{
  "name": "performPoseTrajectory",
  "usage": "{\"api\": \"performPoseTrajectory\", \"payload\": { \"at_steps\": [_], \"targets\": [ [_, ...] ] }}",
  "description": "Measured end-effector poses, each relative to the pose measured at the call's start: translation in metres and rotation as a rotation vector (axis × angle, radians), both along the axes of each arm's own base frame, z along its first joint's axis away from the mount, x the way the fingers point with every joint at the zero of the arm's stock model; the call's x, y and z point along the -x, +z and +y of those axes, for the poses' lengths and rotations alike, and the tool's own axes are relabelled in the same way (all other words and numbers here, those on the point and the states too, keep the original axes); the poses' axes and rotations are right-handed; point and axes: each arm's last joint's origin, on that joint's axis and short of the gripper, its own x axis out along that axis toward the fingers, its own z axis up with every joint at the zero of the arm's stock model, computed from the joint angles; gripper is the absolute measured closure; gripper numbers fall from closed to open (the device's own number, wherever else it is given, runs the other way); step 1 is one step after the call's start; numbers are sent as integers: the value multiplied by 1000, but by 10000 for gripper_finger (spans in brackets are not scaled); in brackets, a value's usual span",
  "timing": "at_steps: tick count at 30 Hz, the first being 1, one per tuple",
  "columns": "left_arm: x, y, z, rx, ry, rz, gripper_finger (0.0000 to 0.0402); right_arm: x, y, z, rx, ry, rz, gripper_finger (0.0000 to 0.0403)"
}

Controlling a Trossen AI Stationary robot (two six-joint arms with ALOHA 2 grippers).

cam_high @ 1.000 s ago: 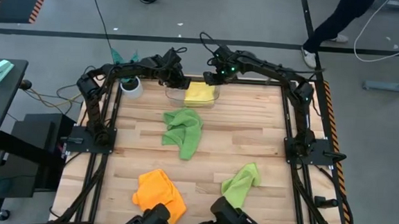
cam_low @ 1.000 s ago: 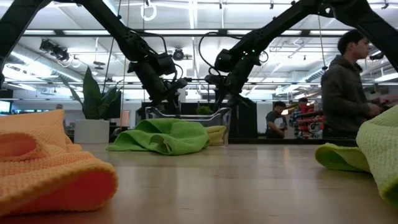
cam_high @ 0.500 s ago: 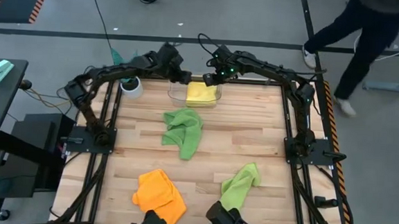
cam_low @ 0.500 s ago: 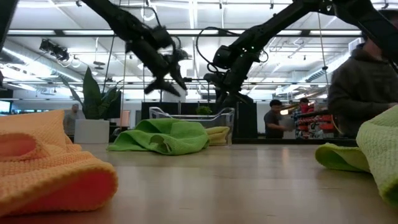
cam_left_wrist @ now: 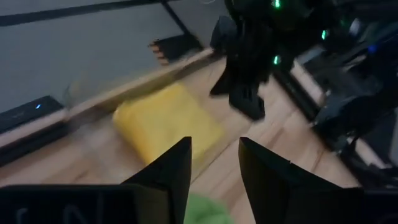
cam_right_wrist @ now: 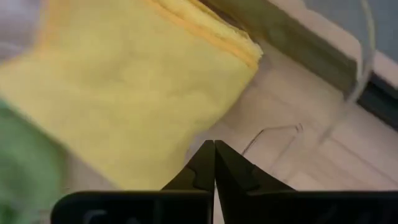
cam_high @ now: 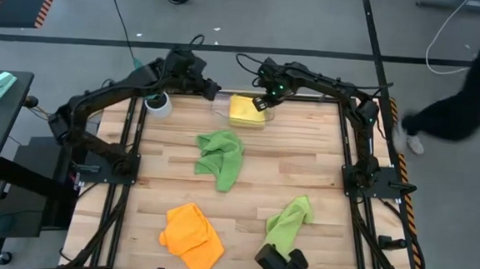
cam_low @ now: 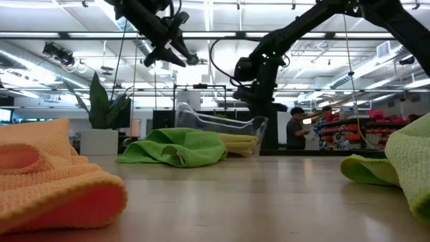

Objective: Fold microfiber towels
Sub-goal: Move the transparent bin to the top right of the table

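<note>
Yellow towel [cam_high: 243,109] plain, inside clear bin [cam_high: 222,113]. Two green towels [cam_high: 221,158] [cam_high: 289,221] (different shades). Orange towel [cam_high: 191,236] plain. Table [cam_high: 305,155] pale wood, plank-striped. Plant [cam_low: 102,101] teal-green, white pot [cam_high: 158,105]. Arms dark.

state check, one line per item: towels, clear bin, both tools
yellow towel: folded flat, lying in the clear bin
clear bin: tilted, one end raised off the table
green towel: crumpled, mid-table
second green towel: crumpled, near edge
orange towel: crumpled, near edge
left tool: open, empty, raised above the far edge
right tool: shut, over the bin
</note>
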Motion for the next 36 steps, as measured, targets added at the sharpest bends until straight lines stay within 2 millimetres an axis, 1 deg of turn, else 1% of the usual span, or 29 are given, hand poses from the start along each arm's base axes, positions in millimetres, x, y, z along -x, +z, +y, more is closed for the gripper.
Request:
{"api": "performPoseTrajectory", "payload": {
  "at_steps": [7, 11, 15, 18, 22, 25, 27, 30, 33, 36],
  "targets": [
    [-4, -7, -26, 19, -18, 131, 262, 16, -3, 0, -4, -6, 165, 398],
    [-9, -9, -37, 1, -27, 169, 268, 24, -3, 4, 2, -13, 298, 392],
    [-11, -10, -44, -15, -33, 194, 267, 32, -3, 7, 14, -20, 405, 390],
    [-11, -11, -48, -12, -37, 217, 264, 38, -4, 6, 9, -34, 450, 396],
    [-12, -13, -53, -11, -48, 243, 262, 47, -12, 6, -37, -42, 501, 399],
    [-13, -14, -57, -18, -47, 261, 266, 56, -19, 8, -45, -52, 505, 394],
    [-13, -14, -58, -18, -48, 274, 270, 64, -21, 10, -40, -63, 497, 393],
    [-13, -14, -59, -21, -49, 275, 273, 81, -21, 16, -24, -90, 466, 396],
    [-13, -14, -59, -23, -48, 271, 273, 107, -17, 22, -7, -146, 420, 400],
    [-14, -13, -59, -27, -47, 264, 269, 138, -14, 30, -11, -232, 371, 399]
  ]
}}
